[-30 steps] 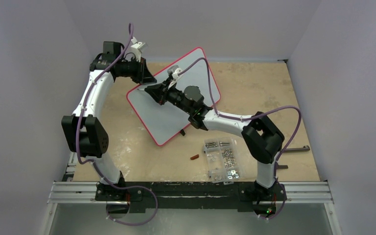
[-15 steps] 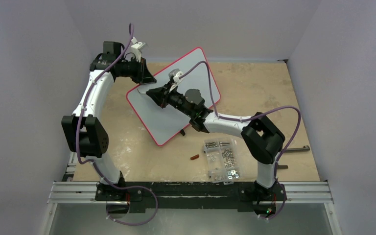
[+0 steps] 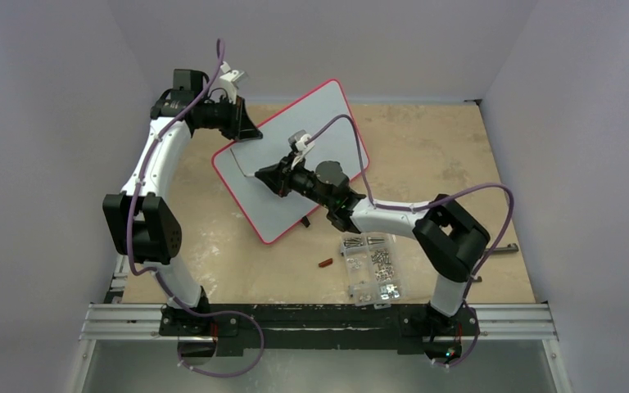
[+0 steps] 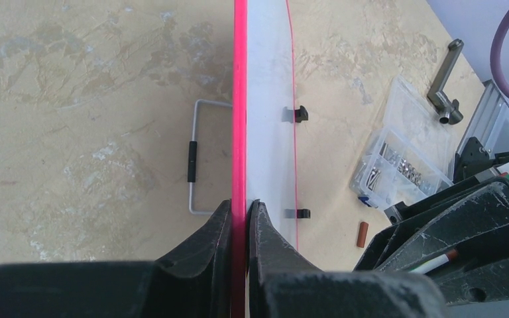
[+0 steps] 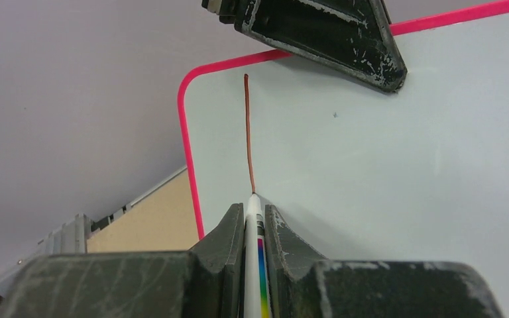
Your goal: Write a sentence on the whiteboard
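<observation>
The whiteboard (image 3: 328, 123), white with a red-pink rim, stands tilted at the back middle of the table. My left gripper (image 3: 250, 133) is shut on its upper left rim; the left wrist view shows the jaws (image 4: 240, 204) pinching the pink edge (image 4: 240, 99). My right gripper (image 3: 264, 173) is shut on a white marker (image 5: 254, 225) with a rainbow stripe, its tip touching the board (image 5: 384, 165). One thin brown-red stroke (image 5: 248, 132) runs from near the corner down to the tip. No written words show on the board.
A clear compartmented screw box (image 3: 373, 266) lies right of centre near the front, also in the left wrist view (image 4: 404, 152). A small brown cap (image 3: 324, 263) lies beside it. A grey crank handle (image 4: 445, 99) lies at the right. A wire stand (image 4: 199, 159) sits behind the board.
My right gripper has moved toward the near side across the board with the marker, and the brown-red stroke has appeared behind the tip. The left gripper has not moved.
</observation>
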### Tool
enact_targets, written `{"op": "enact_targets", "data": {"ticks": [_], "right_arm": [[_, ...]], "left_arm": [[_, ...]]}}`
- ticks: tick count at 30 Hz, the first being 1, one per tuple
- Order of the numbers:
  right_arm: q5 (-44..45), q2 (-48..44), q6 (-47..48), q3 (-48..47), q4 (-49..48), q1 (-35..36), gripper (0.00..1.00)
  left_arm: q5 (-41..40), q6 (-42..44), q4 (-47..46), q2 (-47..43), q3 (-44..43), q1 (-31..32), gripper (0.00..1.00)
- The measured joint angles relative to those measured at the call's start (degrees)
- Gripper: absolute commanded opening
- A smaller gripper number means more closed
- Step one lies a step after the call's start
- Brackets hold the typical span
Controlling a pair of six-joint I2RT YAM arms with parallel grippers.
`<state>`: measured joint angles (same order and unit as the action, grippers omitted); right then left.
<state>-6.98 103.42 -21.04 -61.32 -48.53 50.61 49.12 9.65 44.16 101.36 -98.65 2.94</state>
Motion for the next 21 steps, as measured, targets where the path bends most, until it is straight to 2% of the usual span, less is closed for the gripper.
{"op": "enact_targets", "data": {"ticks": [7, 14, 21], "right_arm": [[-0.9, -6.0, 0.2, -0.3, 9.2, 0.0, 0.0], [-3.1, -12.7, 5.0, -6.1, 18.5, 0.0, 0.0], [-3.2, -25.4, 11.4, -3.2, 22.9, 0.0, 0.0]], "left_arm": [[-0.3, 0.4, 0.2, -0.8, 0.0, 1.0, 0.0], [-0.3, 1.2, 2.0, -0.8, -1.2, 1.3, 0.0], [-0.6, 2.0, 2.6, -0.9, -1.4, 1.4, 0.0]]}}
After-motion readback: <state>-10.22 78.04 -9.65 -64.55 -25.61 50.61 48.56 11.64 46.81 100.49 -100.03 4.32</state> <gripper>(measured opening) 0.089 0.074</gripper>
